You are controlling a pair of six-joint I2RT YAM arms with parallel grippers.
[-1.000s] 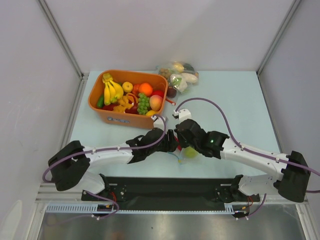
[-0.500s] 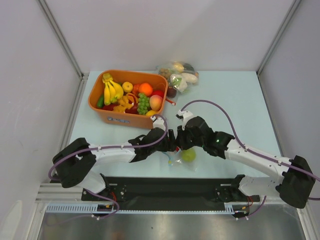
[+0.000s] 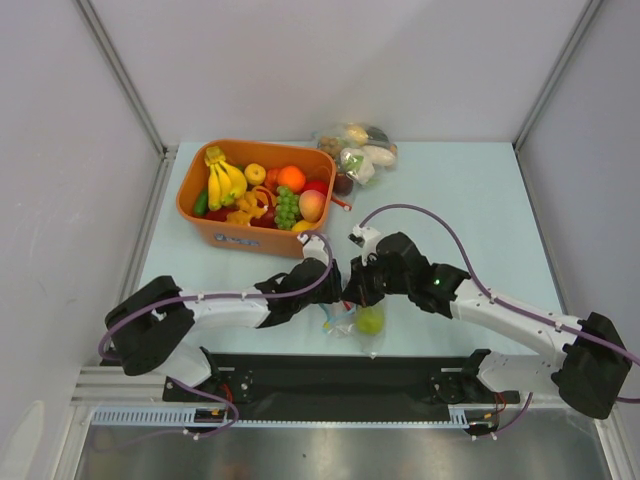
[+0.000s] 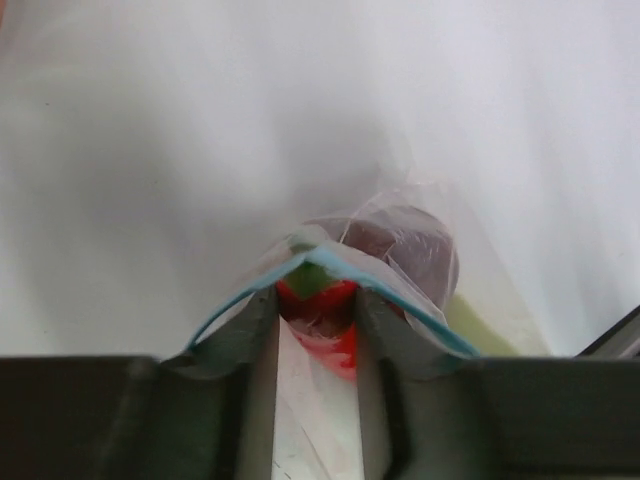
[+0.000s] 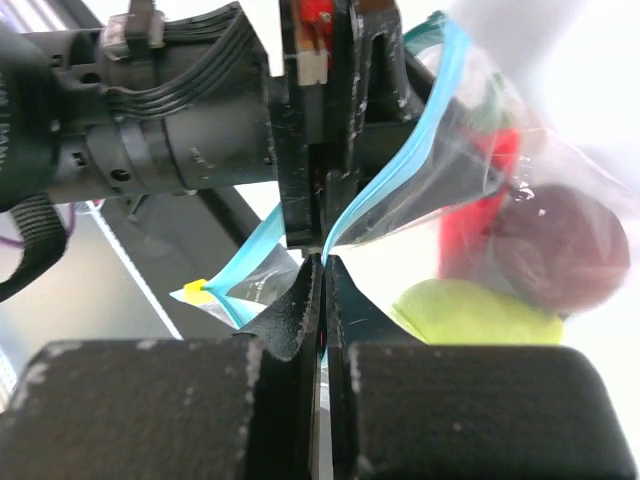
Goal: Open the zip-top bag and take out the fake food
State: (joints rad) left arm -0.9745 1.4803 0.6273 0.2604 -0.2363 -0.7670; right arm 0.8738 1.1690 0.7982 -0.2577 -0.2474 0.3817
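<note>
The zip-top bag point(image 3: 347, 322) hangs between my two grippers just above the table's near middle. Its blue zip strip point(image 5: 405, 165) is spread apart. Inside lie the green pear point(image 3: 370, 320), the red chili point(image 5: 470, 235) and the dark purple fruit point(image 5: 565, 250). My left gripper point(image 3: 336, 287) is closing on one lip of the bag; in its wrist view the left gripper point(image 4: 317, 300) has the strip point(image 4: 405, 292) draped over its tips, with the chili point(image 4: 340, 345) and purple fruit point(image 4: 400, 245) behind. My right gripper point(image 3: 358, 287) is shut on the opposite lip, the right gripper point(image 5: 322, 262) pinching plastic beside the pear point(image 5: 470, 312).
An orange tub point(image 3: 215, 228) of bananas, orange, grapes and peach stands at the back left. A lumpy clear bag of vegetables point(image 3: 358, 148) lies at the back centre. A black strip point(image 3: 340, 372) runs along the near edge between the arm bases.
My right gripper has shifted slightly left and toward the near edge. The bag with the pear now hangs lower and nearer, and its mouth is spread wider.
</note>
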